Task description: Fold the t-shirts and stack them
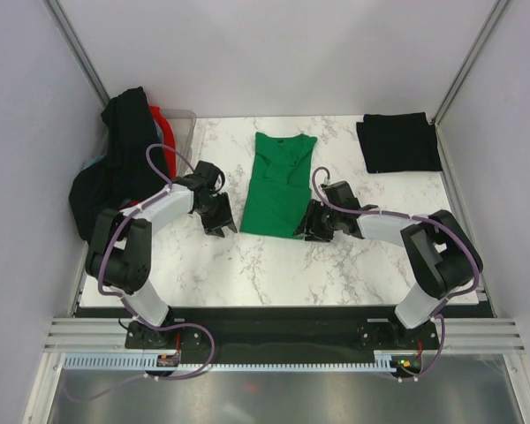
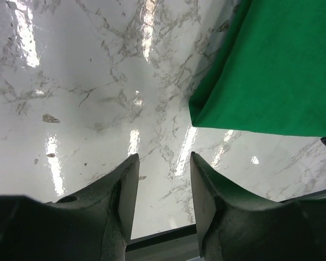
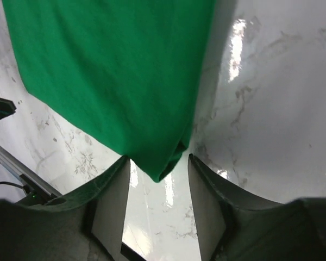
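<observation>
A bright green t-shirt, folded lengthwise into a narrow strip, lies in the middle of the marble table. My left gripper is open and empty just left of the shirt's near left corner. My right gripper is open at the shirt's near right corner, whose tip hangs between the fingertips. A folded black t-shirt lies at the far right. A heap of black t-shirts with a red one showing sits at the far left.
A translucent plastic tub stands under the heap at the far left corner. Grey walls and aluminium posts close in the table on three sides. The table's near edge runs in front of the arm bases.
</observation>
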